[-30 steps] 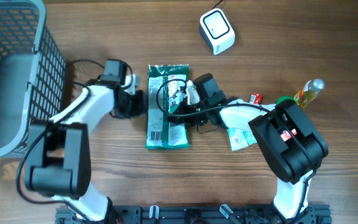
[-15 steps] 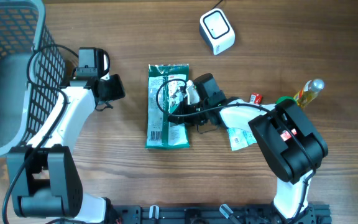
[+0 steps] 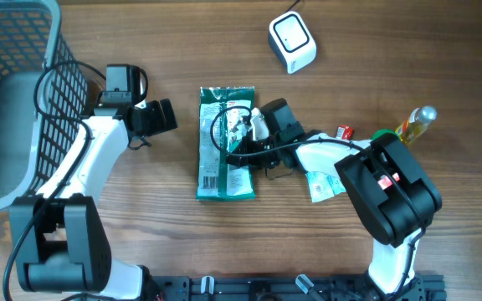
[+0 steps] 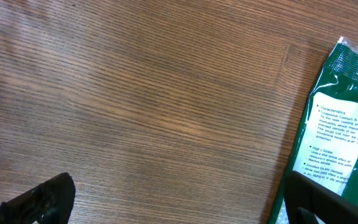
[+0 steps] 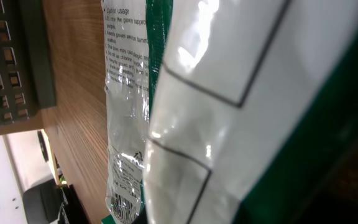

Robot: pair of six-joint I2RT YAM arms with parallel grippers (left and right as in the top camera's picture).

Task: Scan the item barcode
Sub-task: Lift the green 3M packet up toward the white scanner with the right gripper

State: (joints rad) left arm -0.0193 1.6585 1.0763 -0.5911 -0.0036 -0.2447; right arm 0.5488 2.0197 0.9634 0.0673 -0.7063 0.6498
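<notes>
The item, a flat green packet [image 3: 224,159], lies on the wooden table with its printed back up. Its barcode [image 3: 210,178] sits near the lower left corner and also shows in the right wrist view as the barcode [image 5: 122,204]. My right gripper [image 3: 254,125] rests over the packet's right part, just below the middle, shut on the packet [image 5: 229,112], which fills its camera. My left gripper [image 3: 162,116] is open, a short way left of the packet, with nothing between its fingers [image 4: 42,199]. The packet's edge [image 4: 347,124] shows beside its right finger.
A white scanner [image 3: 292,42] stands at the back, right of centre. A grey wire basket [image 3: 15,100] fills the far left. A bottle [image 3: 414,125], a small red thing [image 3: 344,131] and a paper label [image 3: 325,186] lie to the right.
My left gripper, shut at the packet's left edge a second ago, has pulled away to the left and opened wide. The packet and the right gripper have not moved.
</notes>
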